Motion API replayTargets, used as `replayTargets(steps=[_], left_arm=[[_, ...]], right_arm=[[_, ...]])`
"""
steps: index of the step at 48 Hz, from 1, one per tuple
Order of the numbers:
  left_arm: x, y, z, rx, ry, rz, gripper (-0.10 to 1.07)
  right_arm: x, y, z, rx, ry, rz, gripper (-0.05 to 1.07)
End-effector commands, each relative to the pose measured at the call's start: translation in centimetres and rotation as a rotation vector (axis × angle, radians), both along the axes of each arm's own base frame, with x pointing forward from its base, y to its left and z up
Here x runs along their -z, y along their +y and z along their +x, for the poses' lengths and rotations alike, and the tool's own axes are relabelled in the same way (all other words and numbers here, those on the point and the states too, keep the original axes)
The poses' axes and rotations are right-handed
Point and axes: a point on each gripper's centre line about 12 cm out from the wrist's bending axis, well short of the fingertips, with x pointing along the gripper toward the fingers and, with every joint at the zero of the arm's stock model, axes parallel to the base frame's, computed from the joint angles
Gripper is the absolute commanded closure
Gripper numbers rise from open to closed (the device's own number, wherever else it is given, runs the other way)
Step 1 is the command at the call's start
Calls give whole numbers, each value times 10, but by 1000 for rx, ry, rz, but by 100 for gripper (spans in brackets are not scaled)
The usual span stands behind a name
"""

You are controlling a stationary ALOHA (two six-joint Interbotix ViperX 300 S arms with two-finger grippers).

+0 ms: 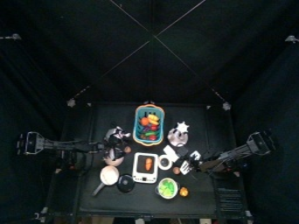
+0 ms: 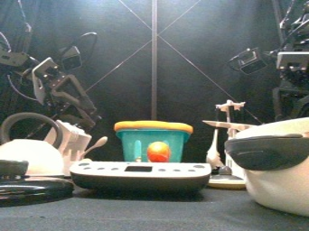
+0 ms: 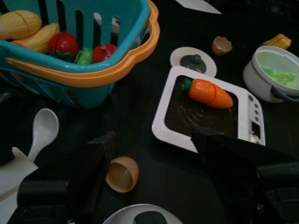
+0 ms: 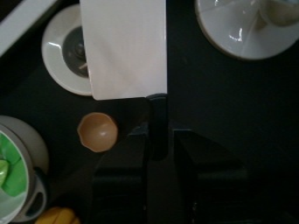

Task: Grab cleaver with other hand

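Right arm holds the cleaver beside the white tray

Left of the white tray (image 1: 145, 164), the left gripper (image 3: 152, 171) hangs with its jaws spread, gripping nothing. An orange carrot (image 3: 205, 91) lies in that tray. Right of the tray, the right gripper (image 4: 160, 131) is clamped on the handle of the cleaver (image 4: 124, 48), its whitish blade pointing forward.

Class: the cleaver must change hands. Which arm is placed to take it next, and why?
The left. The right gripper already clamps the cleaver by its handle, so the left gripper, jaws holding nothing to the left of the white tray, should receive it.
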Motion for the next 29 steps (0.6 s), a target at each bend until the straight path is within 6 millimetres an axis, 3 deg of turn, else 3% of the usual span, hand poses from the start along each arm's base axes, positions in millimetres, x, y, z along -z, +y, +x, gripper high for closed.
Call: replayTargets(steps=[1, 21, 29], left_arm=[[-10, 1, 7, -2, -34, 1, -3], [-59, -6, 40, -116, -207, -225, -3], [-66, -2, 43, -201, -244, -337, -3]], right_arm=[[-11, -2, 10, -5, -47, -3, 54], [-37, -15, 44, -41, -101, -166, 54], [-42, -20, 59, -71, -85, -280, 54]])
